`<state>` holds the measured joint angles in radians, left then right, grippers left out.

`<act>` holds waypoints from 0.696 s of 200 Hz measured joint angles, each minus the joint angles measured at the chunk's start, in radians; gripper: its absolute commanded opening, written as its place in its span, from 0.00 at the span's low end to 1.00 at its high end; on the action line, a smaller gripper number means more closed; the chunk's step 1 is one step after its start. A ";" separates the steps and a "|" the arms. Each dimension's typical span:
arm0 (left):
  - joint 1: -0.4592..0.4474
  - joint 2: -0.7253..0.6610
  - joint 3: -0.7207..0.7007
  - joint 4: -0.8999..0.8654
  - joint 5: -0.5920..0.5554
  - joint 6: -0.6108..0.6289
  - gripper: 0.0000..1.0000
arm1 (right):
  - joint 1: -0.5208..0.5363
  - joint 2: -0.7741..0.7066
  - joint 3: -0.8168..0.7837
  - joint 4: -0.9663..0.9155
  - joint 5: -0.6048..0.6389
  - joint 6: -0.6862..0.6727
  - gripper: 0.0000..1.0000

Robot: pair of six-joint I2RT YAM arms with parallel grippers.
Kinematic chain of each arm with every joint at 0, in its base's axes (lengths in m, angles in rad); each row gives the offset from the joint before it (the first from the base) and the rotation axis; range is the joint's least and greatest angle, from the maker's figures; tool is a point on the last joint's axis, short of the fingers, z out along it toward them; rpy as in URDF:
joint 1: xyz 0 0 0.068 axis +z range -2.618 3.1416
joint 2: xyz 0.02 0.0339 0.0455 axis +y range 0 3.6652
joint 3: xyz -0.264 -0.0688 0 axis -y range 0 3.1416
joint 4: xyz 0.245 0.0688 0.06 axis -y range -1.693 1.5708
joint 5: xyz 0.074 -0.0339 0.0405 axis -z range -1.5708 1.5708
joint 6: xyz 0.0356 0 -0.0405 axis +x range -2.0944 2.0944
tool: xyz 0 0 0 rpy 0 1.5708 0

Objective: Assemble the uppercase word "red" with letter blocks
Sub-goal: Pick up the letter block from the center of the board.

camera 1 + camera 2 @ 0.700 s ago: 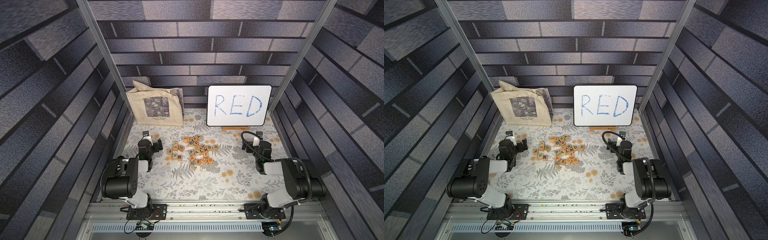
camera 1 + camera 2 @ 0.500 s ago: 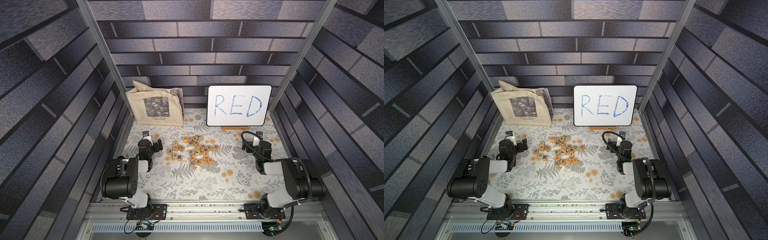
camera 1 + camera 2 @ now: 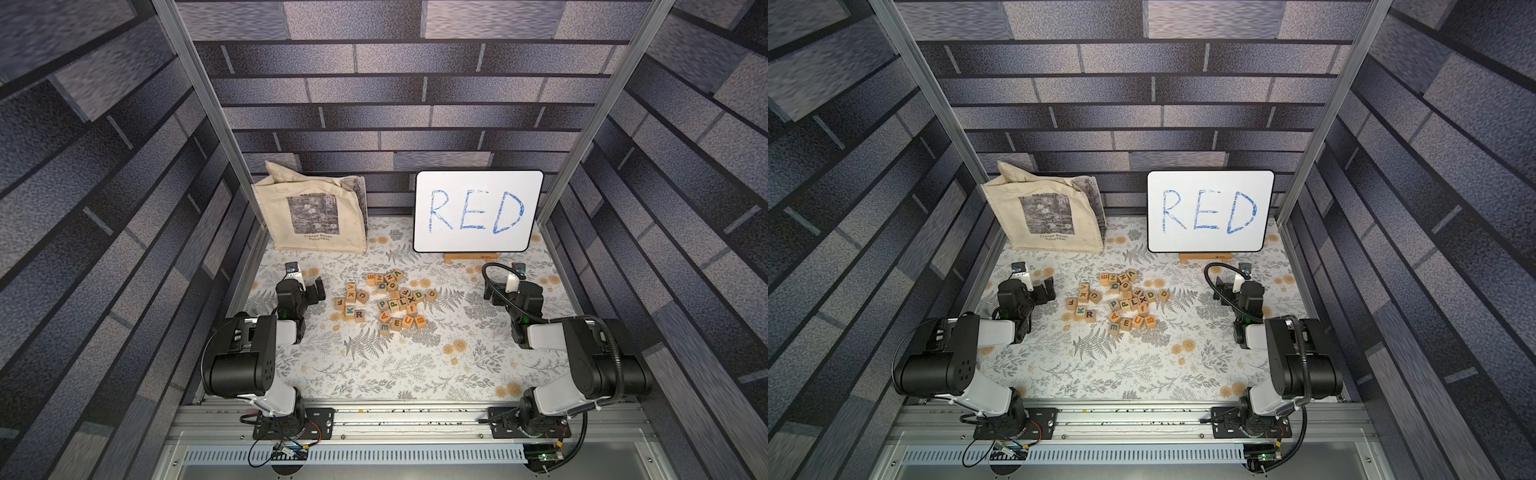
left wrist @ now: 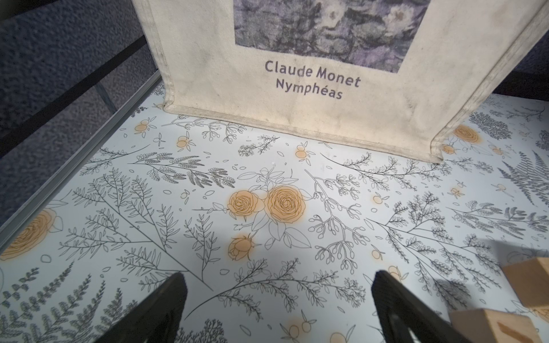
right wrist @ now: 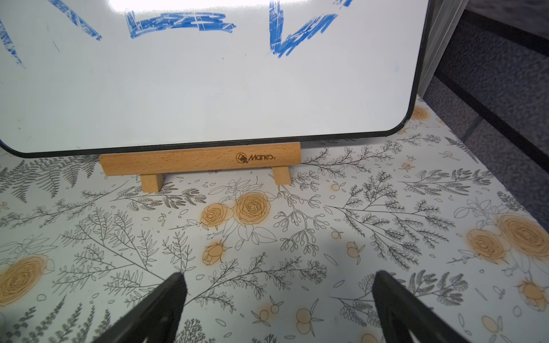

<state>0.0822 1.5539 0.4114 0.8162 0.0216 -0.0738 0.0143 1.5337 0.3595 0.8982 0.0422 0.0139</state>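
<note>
Inspection of the bench point(image 3: 395, 374), a white surface printed with grey ferns and orange roses, finds the small pale wooden letter blocks point(image 3: 390, 301) lying in one loose, unordered cluster at its middle, between the two arms and touched by neither. Within that cluster the block with the purple R point(image 3: 359, 314) sits on the near left side, just beside a block marked K point(image 3: 350, 310). The block with the orange D point(image 3: 431, 294) lies at the right end, just beside a cube with a green D point(image 3: 418, 295). A block with an orange E point(image 3: 370, 277) lies at the far side (other E faces show nearer the front edge, their colours less certain). These three lie apart from one another. The left fingers point(image 4: 160, 308), black, stand spread wide with nothing between them, low over the bench near its left edge. They face the cream canvas tote bag point(image 3: 316, 216) with a Monet print, which stands in the far left corner. Two of the letter blocks show at the margin of the left wrist view, near one finger but clear of it. The right fingers point(image 5: 160, 308) are likewise spread wide and empty, near the right edge. They face the white board point(image 3: 476, 212) with RED handwritten in blue, which leans on a low pale wooden stand point(image 5: 199, 159) at the far edge.
</note>
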 measured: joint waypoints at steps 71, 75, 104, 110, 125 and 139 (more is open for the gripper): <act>0.000 0.000 0.000 0.000 0.000 0.000 1.00 | 0.000 0.000 0.000 -0.002 -0.001 0.000 1.00; 0.000 0.000 0.000 0.000 0.000 0.000 1.00 | 0.000 -0.001 0.000 -0.003 -0.001 0.000 1.00; 0.000 -0.018 0.002 -0.033 -0.002 0.000 1.00 | 0.000 -0.043 0.000 -0.039 -0.001 0.000 1.00; 0.000 -0.029 0.003 -0.048 -0.004 0.000 1.00 | 0.000 -0.063 0.000 -0.055 0.000 0.000 1.00; -0.004 -0.073 0.006 -0.088 -0.008 0.000 1.00 | 0.000 -0.122 0.003 -0.105 0.001 0.005 1.00; -0.007 -0.117 0.020 -0.135 -0.011 0.000 1.00 | 0.000 -0.176 0.020 -0.174 0.002 0.011 1.00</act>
<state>0.0753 1.4372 0.4313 0.6815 0.0105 -0.0742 0.0143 1.3575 0.3798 0.7238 0.0437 0.0254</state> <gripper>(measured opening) 0.998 0.999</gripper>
